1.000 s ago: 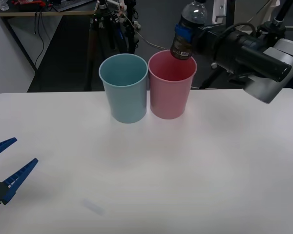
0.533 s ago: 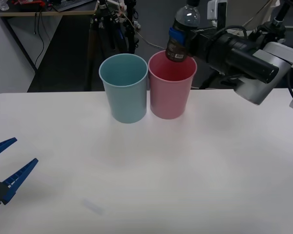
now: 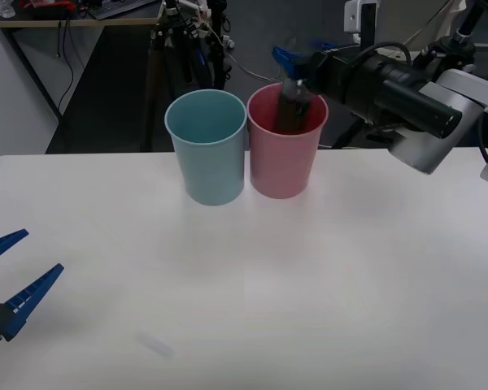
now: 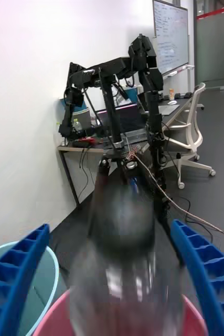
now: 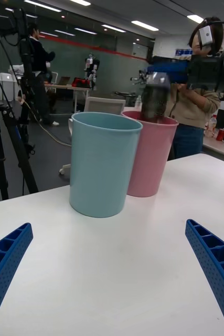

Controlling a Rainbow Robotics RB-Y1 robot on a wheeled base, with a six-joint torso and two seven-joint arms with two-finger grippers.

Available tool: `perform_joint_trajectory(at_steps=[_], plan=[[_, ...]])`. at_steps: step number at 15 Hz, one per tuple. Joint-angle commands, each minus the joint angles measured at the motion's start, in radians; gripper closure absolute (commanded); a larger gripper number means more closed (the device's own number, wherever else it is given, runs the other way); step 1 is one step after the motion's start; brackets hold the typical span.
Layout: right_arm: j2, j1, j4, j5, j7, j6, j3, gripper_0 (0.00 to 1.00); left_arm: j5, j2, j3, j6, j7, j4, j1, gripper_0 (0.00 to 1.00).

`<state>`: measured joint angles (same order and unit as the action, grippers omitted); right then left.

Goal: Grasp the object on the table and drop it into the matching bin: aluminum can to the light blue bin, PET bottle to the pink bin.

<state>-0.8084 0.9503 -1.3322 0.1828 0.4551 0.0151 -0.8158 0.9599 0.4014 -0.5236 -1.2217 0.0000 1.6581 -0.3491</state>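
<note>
On the white table, the PET bottle drops into the pink bin beside the light blue bin, both grippers' fingers spread, empty.

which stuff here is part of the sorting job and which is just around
Part of the job: PET bottle dropping into the pink bin; right gripper open above it; light blue bin; table.

Just around: left gripper idle near the table's edge; tripods; desk behind.
</note>
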Motion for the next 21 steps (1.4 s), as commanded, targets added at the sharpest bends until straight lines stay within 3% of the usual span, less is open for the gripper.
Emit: perform_joint_trajectory(at_steps=[1,7,12,17,21], plan=[[0.000,-0.001,-0.001,-0.002,0.004,-0.006,0.007,0.00,0.000,0.000,0.000,0.000,0.000,0.000,0.000,0.00],[-0.001,-0.001,-0.010,-0.003,0.010,-0.006,0.010,0.00,0.000,0.000,0.000,0.000,0.000,0.000,0.000,0.00],[-0.080,-0.031,-0.105,0.030,0.042,-0.009,0.017,0.00,0.000,0.000,0.000,0.000,0.000,0.000,0.000,0.00],[-0.159,-0.154,-0.255,0.066,0.180,-0.047,0.106,0.00,0.000,0.000,0.000,0.000,0.000,0.000,0.000,0.00],[-0.252,-0.332,-0.436,0.067,0.194,-0.076,0.213,0.00,0.000,0.000,0.000,0.000,0.000,0.000,0.000,0.00]])
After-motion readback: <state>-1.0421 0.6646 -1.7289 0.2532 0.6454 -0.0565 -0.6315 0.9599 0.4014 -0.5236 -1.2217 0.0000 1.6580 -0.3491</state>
